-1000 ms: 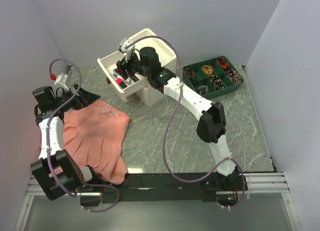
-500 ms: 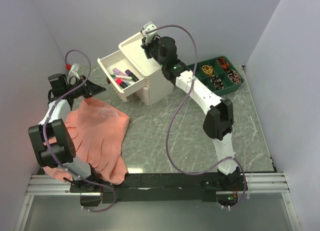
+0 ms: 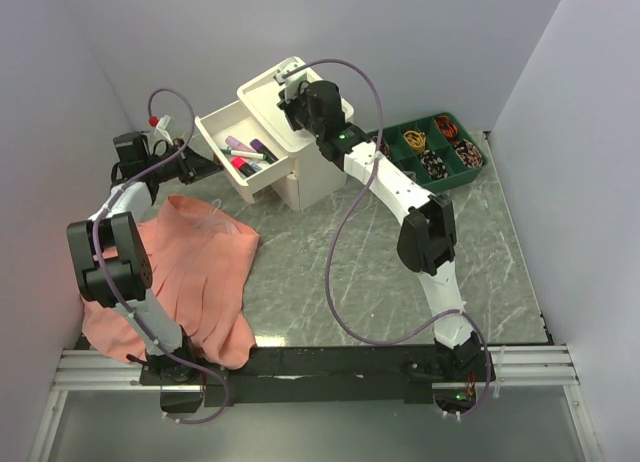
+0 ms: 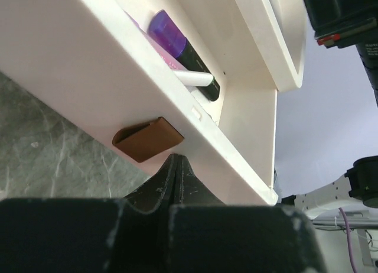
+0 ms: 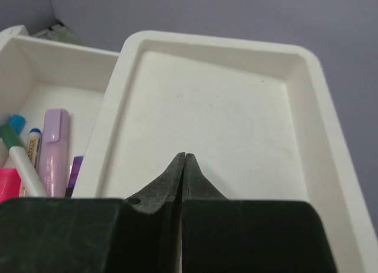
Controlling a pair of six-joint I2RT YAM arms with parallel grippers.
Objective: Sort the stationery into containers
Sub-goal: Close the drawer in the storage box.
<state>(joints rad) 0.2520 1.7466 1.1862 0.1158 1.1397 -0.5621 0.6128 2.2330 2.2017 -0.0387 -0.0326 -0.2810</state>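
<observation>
Arms both reach toward the cream cabinet (image 3: 312, 185) at the far side of the tabletop (image 3: 330, 272). The left arm is folded sharply, its elbow raised over the salmon cloth (image 3: 195, 272) and its forearm running away to the far left, where the wrist turns so the left gripper (image 4: 177, 161) points right at the front of the pulled-out drawer (image 4: 71, 60). That gripper is closed on nothing, its tips just under the drawer's small brown handle (image 4: 147, 140); whether they touch it cannot be told. Above and beyond the tips, inside the drawer, lie a purple highlighter (image 4: 177, 39) with a black end and a white pen (image 4: 192, 78).

The right arm stretches long from its base, bends at the elbow over the middle of the tabletop and runs up and left, its wrist tipped down over the cabinet. The right gripper (image 5: 184, 158) is also closed and holds nothing, poised over the inside of the recessed top (image 5: 218, 125). Left of and below it, in the same drawer, sit a lilac highlighter (image 5: 54, 146), a green-capped marker (image 5: 23, 166) and a pink item (image 5: 7, 184). A green compartment tray (image 3: 487, 160) stands well off to this gripper's right
</observation>
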